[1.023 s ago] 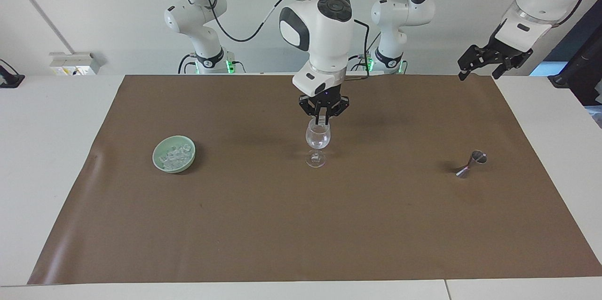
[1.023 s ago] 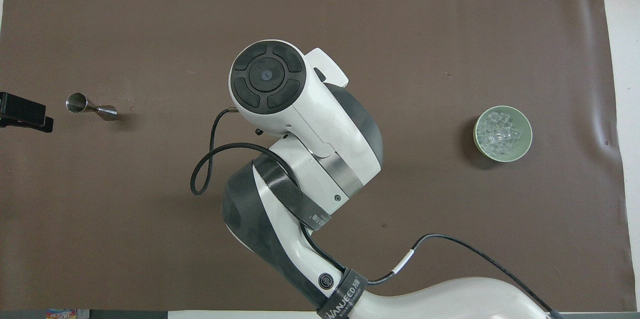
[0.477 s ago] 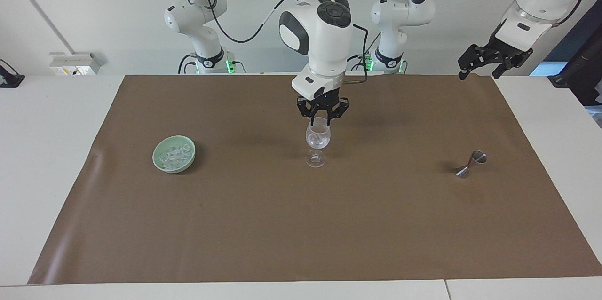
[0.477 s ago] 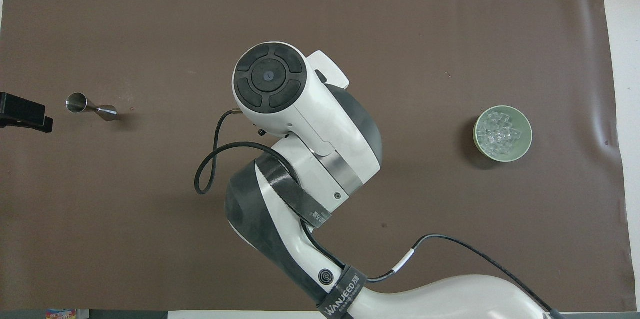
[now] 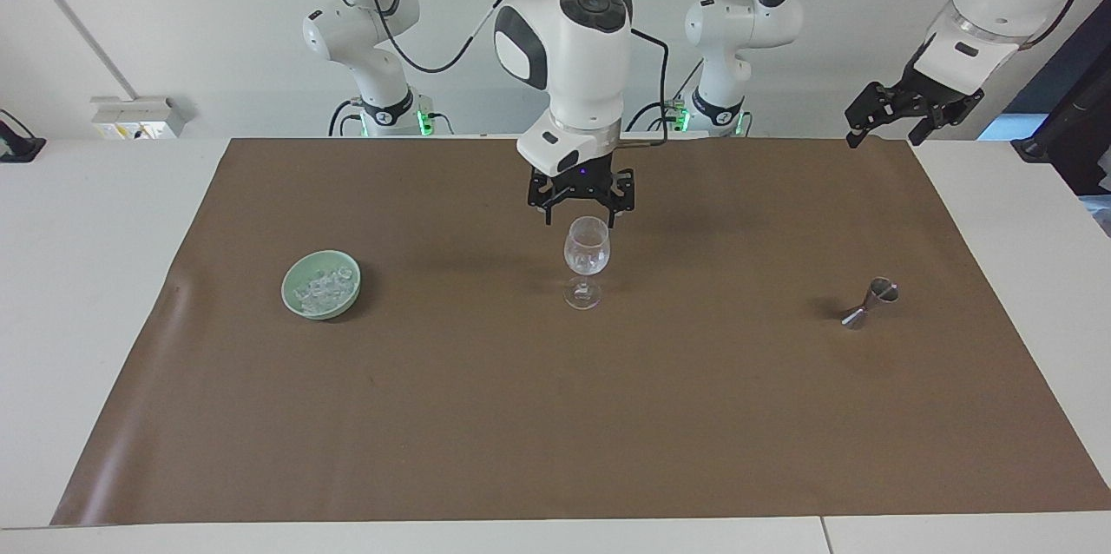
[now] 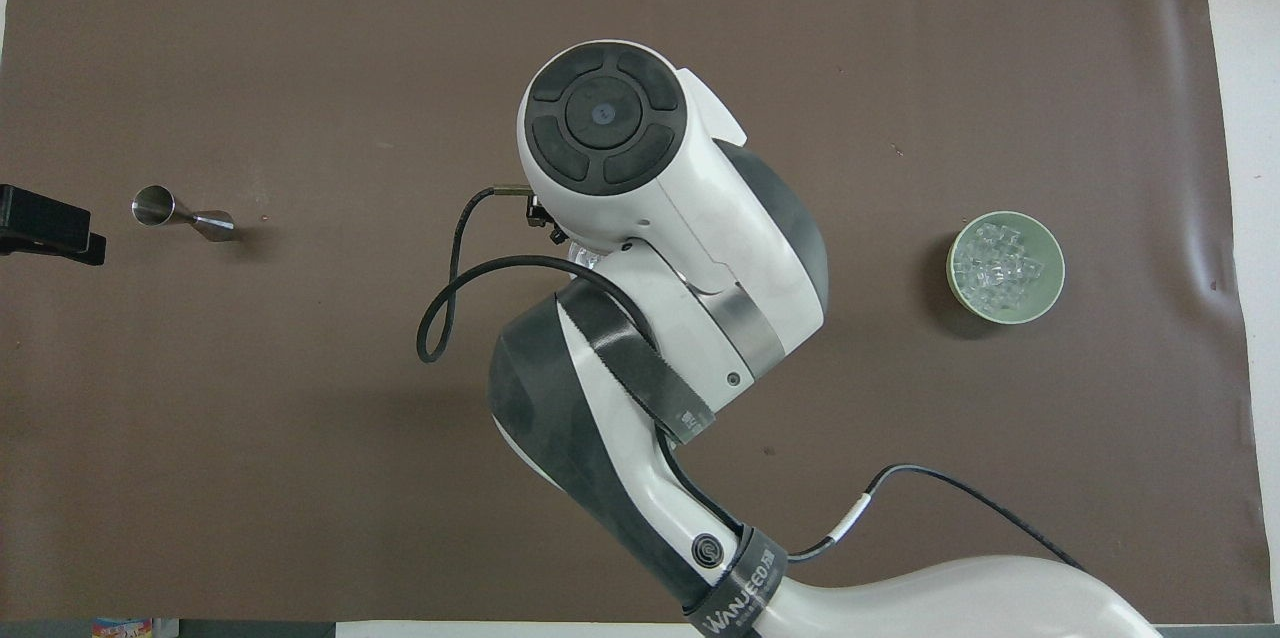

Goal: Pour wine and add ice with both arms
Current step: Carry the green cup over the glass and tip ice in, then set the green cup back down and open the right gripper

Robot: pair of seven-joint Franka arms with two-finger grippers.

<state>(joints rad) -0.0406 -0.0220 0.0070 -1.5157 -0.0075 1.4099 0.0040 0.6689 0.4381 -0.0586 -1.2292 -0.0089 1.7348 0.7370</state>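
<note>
Count on the worktop [image 5: 104,293]: one wine glass [image 5: 587,263], one green bowl [image 5: 321,284] with the heap of ice [image 5: 323,288], one metal jigger [image 5: 870,303], all on one brown mat [image 5: 555,415]. My right end effector [image 5: 581,212] hangs just above the glass rim, fingers spread apart and holding nothing; the glass stands directly below it with some ice [image 5: 587,259] inside, the bowl well off toward my right arm's end, the jigger toward my left arm's end. My left end effector [image 5: 894,130] waits, fingers apart, over the mat's edge near the jigger; from overhead my own right arm [image 6: 640,248] hides the glass.
</note>
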